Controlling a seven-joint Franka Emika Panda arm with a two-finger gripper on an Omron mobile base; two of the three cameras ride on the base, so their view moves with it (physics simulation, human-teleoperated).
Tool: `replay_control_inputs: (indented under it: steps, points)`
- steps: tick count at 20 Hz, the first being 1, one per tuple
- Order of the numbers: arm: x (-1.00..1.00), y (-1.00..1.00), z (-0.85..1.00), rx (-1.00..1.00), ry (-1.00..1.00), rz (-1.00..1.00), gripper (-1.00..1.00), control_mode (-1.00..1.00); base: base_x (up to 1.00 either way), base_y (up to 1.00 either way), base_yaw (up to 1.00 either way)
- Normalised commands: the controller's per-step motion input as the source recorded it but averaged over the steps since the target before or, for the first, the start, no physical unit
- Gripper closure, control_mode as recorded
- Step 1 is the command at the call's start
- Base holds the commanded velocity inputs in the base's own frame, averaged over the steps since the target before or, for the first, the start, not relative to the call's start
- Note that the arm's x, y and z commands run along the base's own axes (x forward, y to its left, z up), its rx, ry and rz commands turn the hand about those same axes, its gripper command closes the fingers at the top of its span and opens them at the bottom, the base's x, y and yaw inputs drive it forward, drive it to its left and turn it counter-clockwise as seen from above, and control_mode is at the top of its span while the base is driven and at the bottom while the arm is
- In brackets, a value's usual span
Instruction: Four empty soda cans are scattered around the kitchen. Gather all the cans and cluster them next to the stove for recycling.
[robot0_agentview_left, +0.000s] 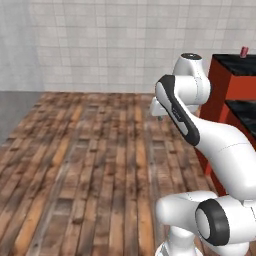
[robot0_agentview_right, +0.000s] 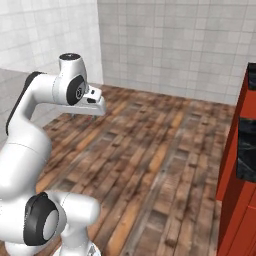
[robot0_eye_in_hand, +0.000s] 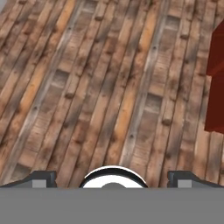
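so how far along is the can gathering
Nothing looks done yet. The gripper is open and empty, pointed at bare wood floor. One red can sits on the black counter by the red cabinets. Every can remains to be collected.

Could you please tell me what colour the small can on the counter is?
Red, the soda can; the left base view shows it best.
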Motion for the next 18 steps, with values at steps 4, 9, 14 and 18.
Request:
replay_control_inputs:
  steps: [4, 9, 14, 18]
  points:
    - [0.00, 0.00, 0.00, 0.00, 0.00, 0.00, -1.00, 1.00, 0.58, -0.06, -0.05]
    - [0.00, 0.00, 0.00, 0.00, 0.00, 0.00, -1.00, 1.00, 0.56, -0.04, -0.08]
    - [0.00, 0.00, 0.00, 0.00, 0.00, 0.00, -1.00, 1.00, 0.54, -0.05, -0.11]
    - [0.00, 0.00, 0.00, 0.00, 0.00, 0.00, -1.00, 1.00, 0.54, -0.04, -0.12]
